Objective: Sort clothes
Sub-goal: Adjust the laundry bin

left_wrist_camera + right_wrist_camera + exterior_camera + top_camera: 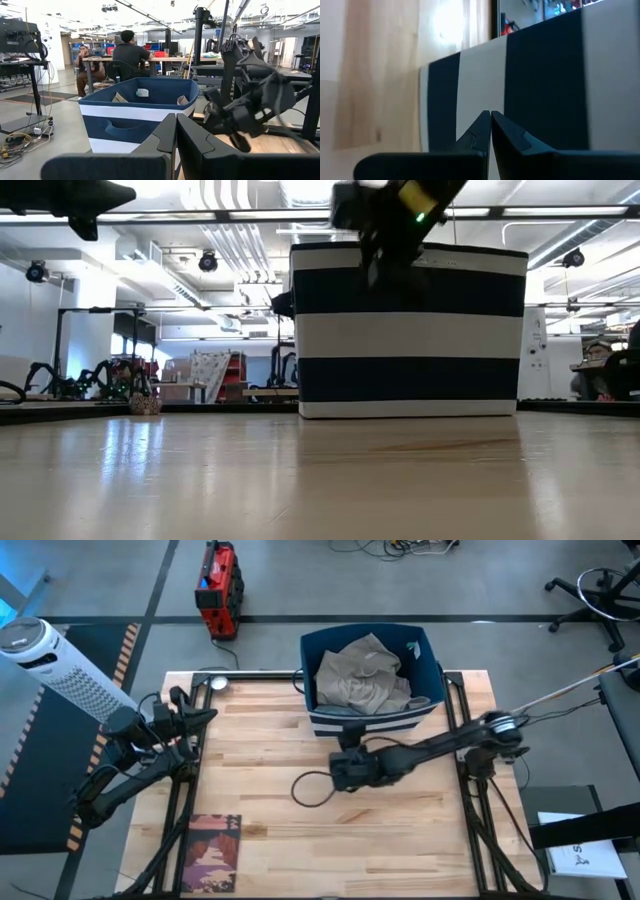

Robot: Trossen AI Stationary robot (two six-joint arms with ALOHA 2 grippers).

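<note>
From above, a navy-and-white striped basket (372, 675) stood at the far edge of the wooden table (400, 830), about midway along it. A large khaki-beige garment (362, 675) lay crumpled inside and filled most of it. The right gripper (350, 745) hung over the table just in front of the basket's near wall, its arm reaching in from the right edge. The left gripper (205, 716) waited above the far left corner. A flat book (211, 852) with a dark pinkish cover lay at the near left edge. Off the table, a red case (218, 588) sat on the floor.

At table height, the basket (407, 330) rose as a striped wall, and the right gripper (378, 268) hung dark against its upper part.

From the left wrist, the left gripper (175, 131) had its fingers pressed together, empty. Beyond stood the basket (137, 117), with beige cloth (119, 98) peeking over its rim. People sat at a desk (125, 59) in the room behind.

From the right wrist, the right gripper (489, 126) was likewise closed on nothing, its tips pointing at the basket's striped side (540, 80).
</note>
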